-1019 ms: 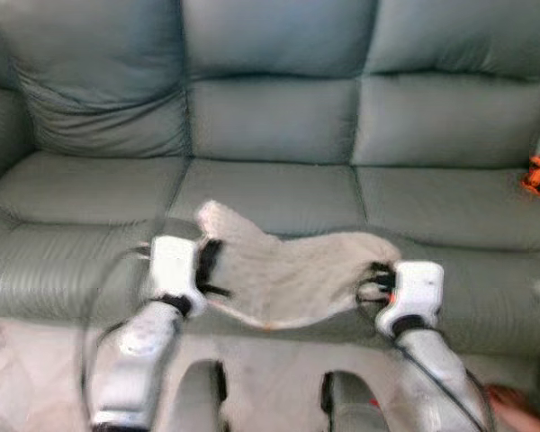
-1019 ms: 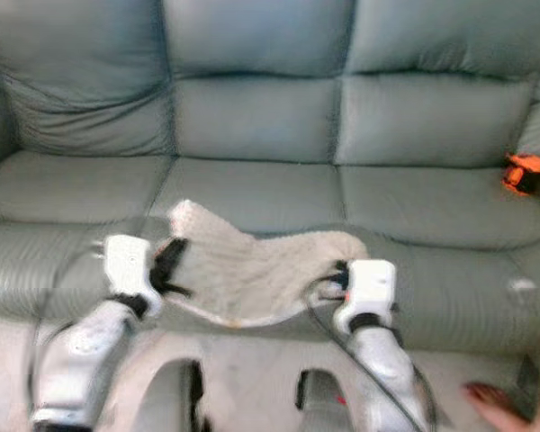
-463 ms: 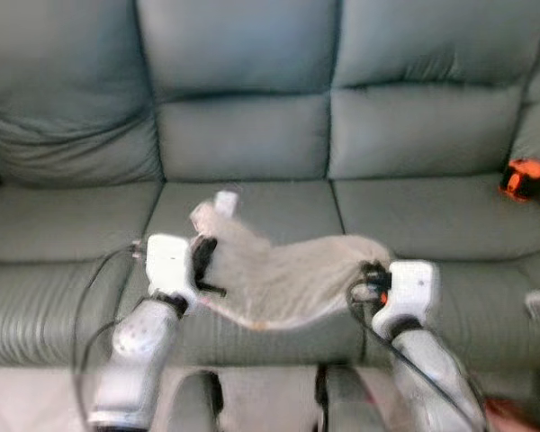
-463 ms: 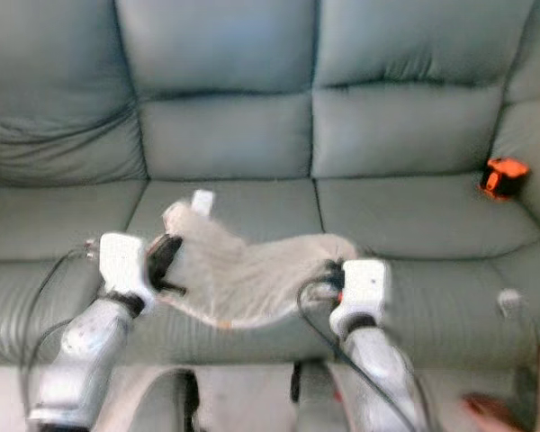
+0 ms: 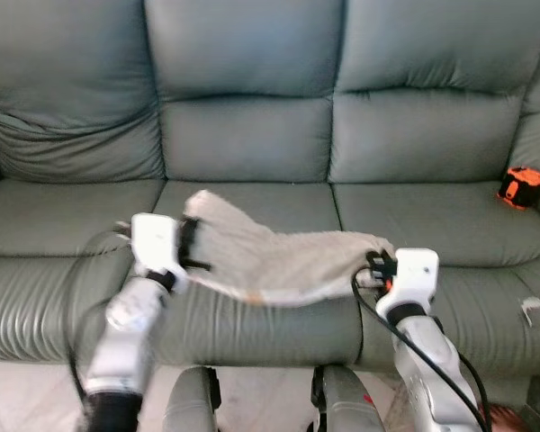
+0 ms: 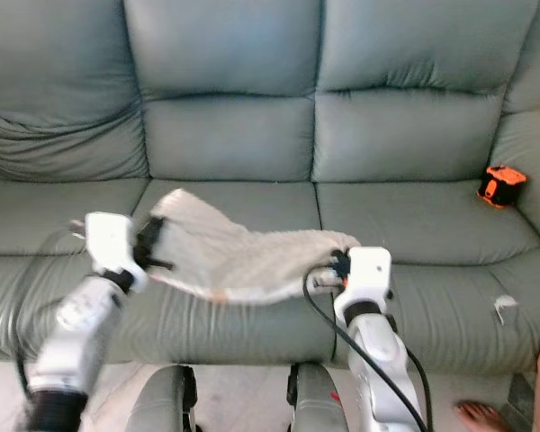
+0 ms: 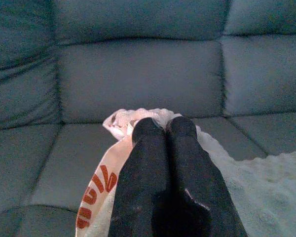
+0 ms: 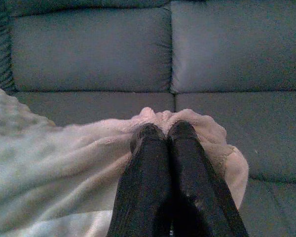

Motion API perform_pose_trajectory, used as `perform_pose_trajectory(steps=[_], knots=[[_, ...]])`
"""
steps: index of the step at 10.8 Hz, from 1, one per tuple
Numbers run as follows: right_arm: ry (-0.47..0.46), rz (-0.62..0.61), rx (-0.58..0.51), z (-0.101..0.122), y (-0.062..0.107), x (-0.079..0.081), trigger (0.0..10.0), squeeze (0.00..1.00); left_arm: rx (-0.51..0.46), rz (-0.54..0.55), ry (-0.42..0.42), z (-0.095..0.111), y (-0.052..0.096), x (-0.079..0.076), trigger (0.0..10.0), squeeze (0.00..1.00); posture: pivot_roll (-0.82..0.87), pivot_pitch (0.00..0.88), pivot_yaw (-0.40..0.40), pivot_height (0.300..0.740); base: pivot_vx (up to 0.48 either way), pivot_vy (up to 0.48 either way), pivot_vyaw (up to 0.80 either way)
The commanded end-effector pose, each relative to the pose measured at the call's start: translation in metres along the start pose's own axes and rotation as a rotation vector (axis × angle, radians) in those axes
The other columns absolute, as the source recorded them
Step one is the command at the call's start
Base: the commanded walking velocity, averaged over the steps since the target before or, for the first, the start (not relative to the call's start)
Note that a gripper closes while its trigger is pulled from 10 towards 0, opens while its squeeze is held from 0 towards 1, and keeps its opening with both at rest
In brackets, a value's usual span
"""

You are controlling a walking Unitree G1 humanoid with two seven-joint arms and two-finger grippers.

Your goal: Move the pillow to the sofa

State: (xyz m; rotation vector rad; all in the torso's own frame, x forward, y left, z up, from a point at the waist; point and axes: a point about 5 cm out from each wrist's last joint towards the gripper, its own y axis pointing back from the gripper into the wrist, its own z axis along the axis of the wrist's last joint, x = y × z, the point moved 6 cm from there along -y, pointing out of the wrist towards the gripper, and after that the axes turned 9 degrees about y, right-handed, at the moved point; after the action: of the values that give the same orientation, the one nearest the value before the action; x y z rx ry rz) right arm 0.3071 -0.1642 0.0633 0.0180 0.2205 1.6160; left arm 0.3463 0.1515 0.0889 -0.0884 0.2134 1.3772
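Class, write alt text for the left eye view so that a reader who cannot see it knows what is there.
Two silver robot arms hold a limp beige pillow by its ends above a grey-green sofa, the left gripper and right gripper each shut on a corner. A small orange and black object lies on the sofa's right seat.
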Motion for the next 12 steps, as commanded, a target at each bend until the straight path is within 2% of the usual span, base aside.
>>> perform_pose_trajectory(steps=[1, 2, 4, 5, 7, 9, 10, 11, 12], knots=[[-0.003, 0.023, -0.009, 0.005, -0.005, 0.005, 10.0, 0.00, -0.026, 0.024, -0.014, 0.007, -0.005, 0.008, 10.0, 0.00, -0.03, 0.027, 0.027, 0.636, 0.000, 0.000, 0.00], [-0.002, 0.039, -0.012, 0.008, -0.009, 0.009, 10.0, 0.00, -0.025, 0.035, -0.046, 0.008, -0.010, 0.013, 10.0, 0.00, -0.03, 0.055, 0.028, 0.636, 0.000, 0.000, 0.00], [0.047, 0.118, -0.002, 0.017, -0.036, 0.016, 10.0, 0.00, 0.041, 0.114, -0.087, -0.006, -0.028, 0.037, 10.0, 0.00, -0.04, 0.158, 0.034, 0.636, 0.000, 0.000, 0.00], [0.107, 0.142, 0.005, 0.019, -0.054, 0.014, 10.0, 0.00, 0.094, 0.144, -0.119, -0.015, -0.036, 0.043, 10.0, 0.00, -0.05, 0.186, 0.031, 0.636, 0.000, 0.000, 0.00], [0.145, 0.140, 0.004, 0.027, -0.077, 0.008, 10.0, 0.00, 0.131, 0.202, -0.174, -0.014, -0.049, 0.053, 10.0, 0.00, -0.06, 0.215, 0.026, 0.636, 0.000, 0.000, 0.00], [0.150, 0.175, -0.024, 0.042, -0.093, 0.029, 10.0, 0.00, 0.143, 0.300, -0.243, -0.004, -0.051, 0.077, 10.0, 0.00, -0.07, 0.223, 0.024, 0.636, 0.000, 0.000, 0.00], [0.124, 0.184, -0.050, 0.050, -0.097, 0.042, 10.0, 0.00, 0.154, 0.343, -0.253, 0.000, -0.049, 0.089, 10.0, 0.00, -0.08, 0.226, 0.019, 0.636, 0.000, 0.000, 0.00], [0.096, 0.204, -0.042, 0.044, -0.097, 0.058, 10.0, 0.00, 0.145, 0.387, -0.292, 0.012, -0.051, 0.100, 10.0, 0.00, -0.08, 0.228, 0.015, 0.636, 0.000, 0.000, 0.00], [0.076, 0.214, -0.030, 0.038, -0.096, 0.065, 10.0, 0.00, 0.138, 0.397, -0.292, 0.014, -0.052, 0.100, 10.0, 0.00, -0.07, 0.228, 0.011, 0.636, 0.000, 0.000, 0.00]])
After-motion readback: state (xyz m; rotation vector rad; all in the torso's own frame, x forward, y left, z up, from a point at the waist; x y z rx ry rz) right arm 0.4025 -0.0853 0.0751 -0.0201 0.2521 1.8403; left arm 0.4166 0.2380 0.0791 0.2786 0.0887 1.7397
